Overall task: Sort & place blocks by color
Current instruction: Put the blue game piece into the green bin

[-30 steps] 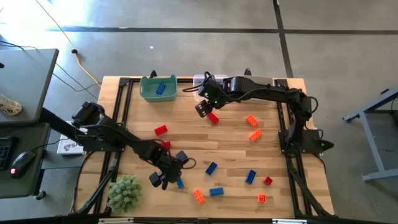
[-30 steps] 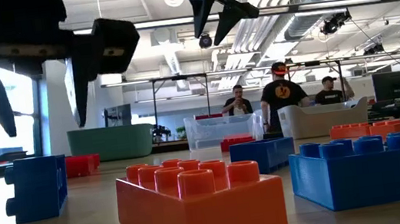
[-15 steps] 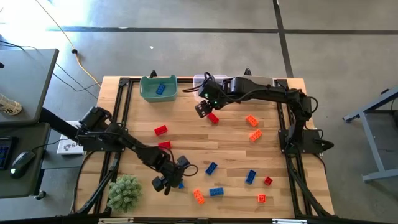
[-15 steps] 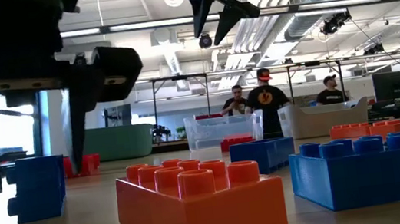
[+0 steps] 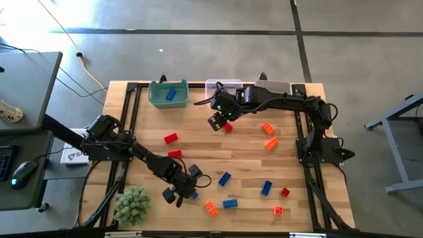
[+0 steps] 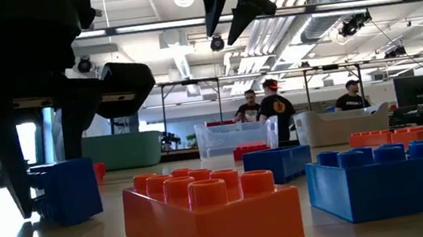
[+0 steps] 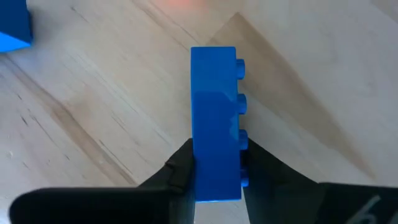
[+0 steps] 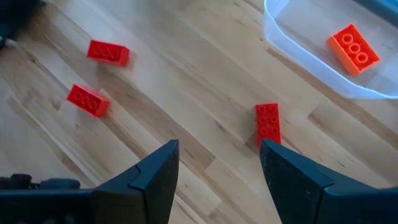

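A blue brick (image 7: 214, 118) lies on the wood table near its front edge, turned so its studs face sideways. My left gripper (image 5: 178, 195) stands over it, shut on it; the low view shows the brick (image 6: 69, 190) on the table between the dark fingers. My right gripper (image 5: 217, 121) hangs open above the far middle of the table, over a red brick (image 8: 268, 123) that lies flat and untouched just beyond its fingertips. More blue, red and orange bricks lie scattered on the table. My left gripper pinches the blue brick between its two fingers, one on the studded face (image 7: 241, 163) and one on the opposite face (image 7: 191, 168), at the end nearest the wrist. The fingers point down from above. The brick rests on the table.
A green bin (image 5: 168, 94) with a blue brick in it stands at the far left. Beside it stands a clear bin (image 8: 292, 59) holding an orange brick. Two red bricks (image 5: 171, 138) lie left of centre. A fuzzy green clump (image 5: 132, 203) sits at the near left corner.
My left gripper has come down over the blue brick near the front edge and shut on it. The brick has shifted a little on the table between the fingers. My right gripper has moved slightly toward the near edge, still open.
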{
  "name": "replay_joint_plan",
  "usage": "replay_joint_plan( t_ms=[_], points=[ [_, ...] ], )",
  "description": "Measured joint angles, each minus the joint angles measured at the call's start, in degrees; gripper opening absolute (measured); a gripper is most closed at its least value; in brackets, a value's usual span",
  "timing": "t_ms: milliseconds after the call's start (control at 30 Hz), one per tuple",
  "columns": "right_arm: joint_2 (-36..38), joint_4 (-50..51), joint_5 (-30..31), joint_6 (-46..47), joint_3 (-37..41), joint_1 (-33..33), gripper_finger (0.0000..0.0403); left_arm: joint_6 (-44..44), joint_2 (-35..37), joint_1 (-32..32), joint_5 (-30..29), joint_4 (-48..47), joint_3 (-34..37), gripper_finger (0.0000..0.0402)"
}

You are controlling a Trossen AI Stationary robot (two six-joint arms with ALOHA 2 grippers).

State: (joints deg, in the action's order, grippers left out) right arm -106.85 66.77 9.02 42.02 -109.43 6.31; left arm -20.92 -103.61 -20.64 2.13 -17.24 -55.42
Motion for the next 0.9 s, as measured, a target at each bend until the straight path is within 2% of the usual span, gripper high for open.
replay_joint_plan(
  t_ms=[367,700,900],
  points=[
    [0.0,7.8,-0.1,-5.8,0.0,-0.1,0.0211,3.0,0.8,4.1,0.0,-2.7,0.0,0.0065],
    [0.0,13.6,0.1,-13.8,0.0,0.2,0.0211,4.4,7.7,12.4,-1.9,-6.7,0.1,0.0065],
    [0.0,16.8,3.7,-15.5,0.0,0.2,0.0211,8.3,13.4,18.4,-6.6,-7.3,0.0,0.0065]
  ],
)
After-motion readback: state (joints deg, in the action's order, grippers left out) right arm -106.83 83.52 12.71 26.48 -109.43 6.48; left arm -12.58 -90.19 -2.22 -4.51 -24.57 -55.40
